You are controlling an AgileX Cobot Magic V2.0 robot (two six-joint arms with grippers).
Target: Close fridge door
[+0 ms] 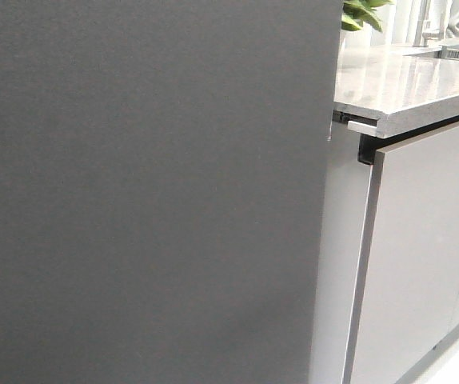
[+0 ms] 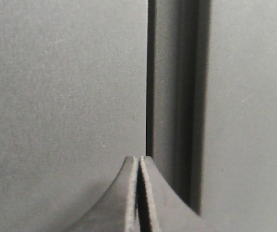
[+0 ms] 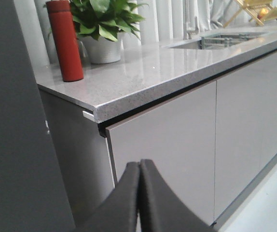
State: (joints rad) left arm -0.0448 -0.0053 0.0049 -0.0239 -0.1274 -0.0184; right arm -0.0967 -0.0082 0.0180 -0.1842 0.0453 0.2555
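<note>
As the fridge door (image 1: 149,192) is seen flat and dark beside the worktop (image 1: 405,88), closure is judged nearly done | left end effector (image 2: 138,164) clenched empty at the door's seam | right end effector (image 3: 139,169) clenched empty before the cabinet front (image 3: 167,145)

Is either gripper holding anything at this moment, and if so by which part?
Nothing is held. The left gripper is shut and empty, close to the fridge door by its edge. The right gripper is shut and empty, facing the cabinet fronts.
</note>
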